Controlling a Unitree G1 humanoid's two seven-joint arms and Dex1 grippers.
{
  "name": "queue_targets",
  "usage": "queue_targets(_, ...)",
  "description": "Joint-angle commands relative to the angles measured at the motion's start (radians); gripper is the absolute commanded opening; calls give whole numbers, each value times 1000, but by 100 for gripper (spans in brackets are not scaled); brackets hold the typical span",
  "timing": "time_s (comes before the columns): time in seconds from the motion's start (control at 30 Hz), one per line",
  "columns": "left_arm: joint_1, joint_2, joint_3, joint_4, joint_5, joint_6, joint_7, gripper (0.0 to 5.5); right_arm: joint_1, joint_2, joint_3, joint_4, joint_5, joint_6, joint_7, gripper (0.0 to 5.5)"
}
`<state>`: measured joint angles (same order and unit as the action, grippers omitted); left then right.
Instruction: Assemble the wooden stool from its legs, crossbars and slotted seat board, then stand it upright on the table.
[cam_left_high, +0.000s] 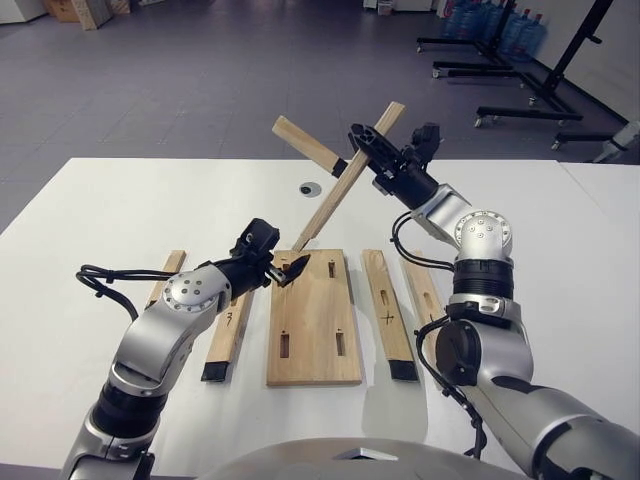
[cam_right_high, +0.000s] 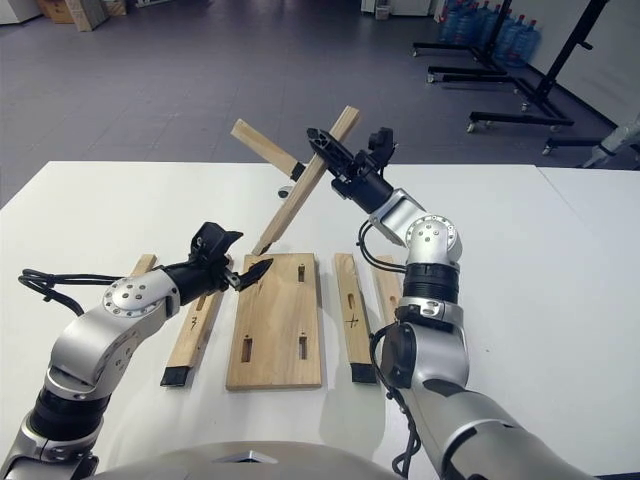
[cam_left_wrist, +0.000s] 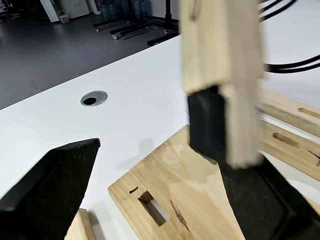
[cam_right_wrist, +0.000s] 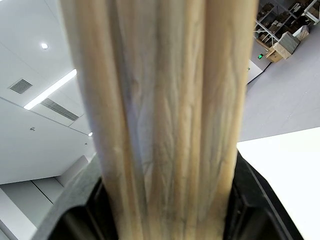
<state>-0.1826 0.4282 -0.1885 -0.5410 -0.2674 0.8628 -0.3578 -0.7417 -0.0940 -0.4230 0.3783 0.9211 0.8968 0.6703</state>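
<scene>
The slotted seat board lies flat mid-table. My right gripper is shut on a long leg joined to a crossbar in a cross shape, held tilted in the air. The leg's lower end hangs just over the board's far edge. My left gripper is open there, one finger well clear of that end and the other finger right below it. In the right wrist view the leg runs between the jaws.
Loose legs lie beside the board: two on the left and two on the right. A cable hole sits behind the board. Black stands are on the floor beyond the table.
</scene>
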Motion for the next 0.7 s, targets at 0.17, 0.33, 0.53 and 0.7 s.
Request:
queue_targets(0.17, -30, -7, 14, 20, 16, -2, 6, 416, 50, 5, 20, -65, 34, 34, -32, 207)
queue_targets(0.33, -26, -10, 9, 14, 16, -3, 2, 416, 48, -1, 27, -59, 39, 22, -35, 207)
queue_targets(0.53, 34, -7, -16, -52, -12, 22, -19, 416, -65, -41, 2, 41, 18, -105, -1, 207)
queue_targets(0.7, 107, 42, 5, -86, -42, 31, -70, 416, -124, -116, 17, 129, -5, -151, 115, 207)
